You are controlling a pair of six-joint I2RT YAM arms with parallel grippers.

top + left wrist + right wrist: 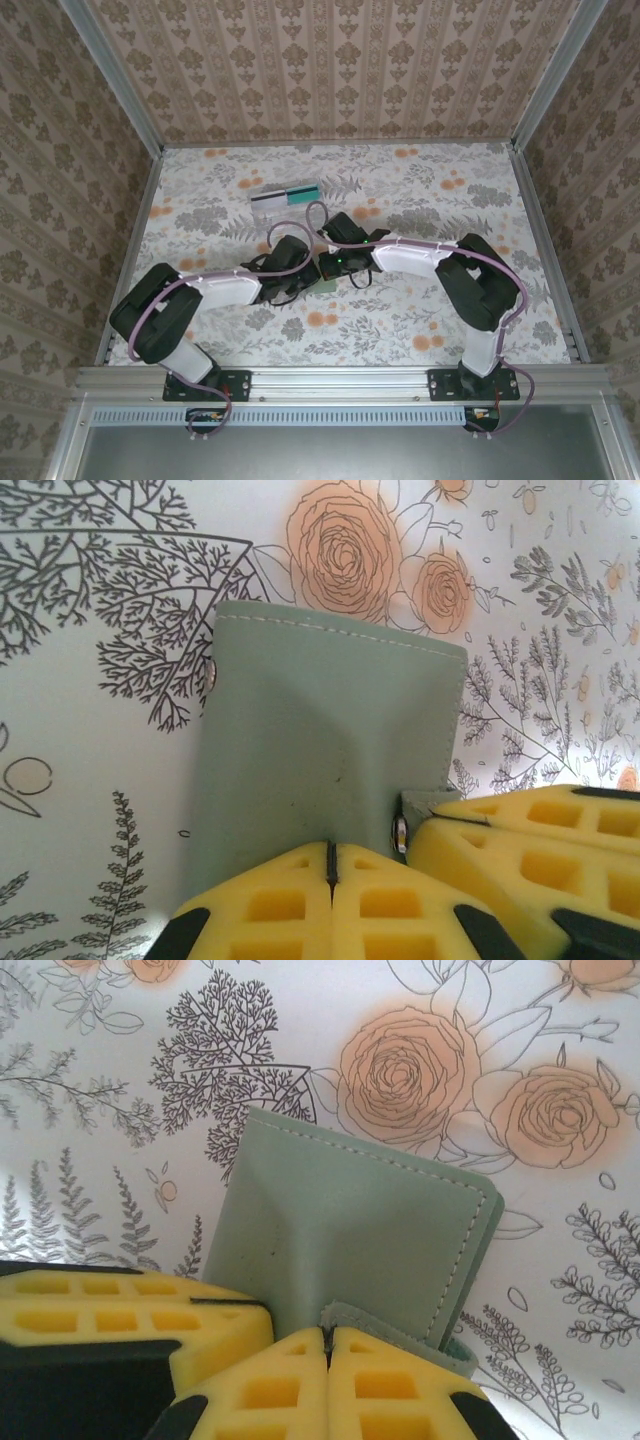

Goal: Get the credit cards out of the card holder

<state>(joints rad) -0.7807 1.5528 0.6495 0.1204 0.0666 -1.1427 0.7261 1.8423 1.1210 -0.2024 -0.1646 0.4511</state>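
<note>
Seen from above, the card holder (326, 287) is a green sliver almost wholly covered by the two wrists meeting over it. The small pale-and-teal item (285, 195) farther back on the worktop (420, 320) is too small to identify. In the wrist views the holder's near edge disappears behind the left fingers (270, 910) and the right fingers (390, 1390), which are themselves cut off by the bottom edge, and its inner faces lie folded out of sight.

Black-and-white left arm (215, 290) and right arm (420, 255) fold inward; yellow-padded left gripper (330, 865) and right gripper (327, 1345) clamped side by side on flat green card holder (320, 730).
</note>
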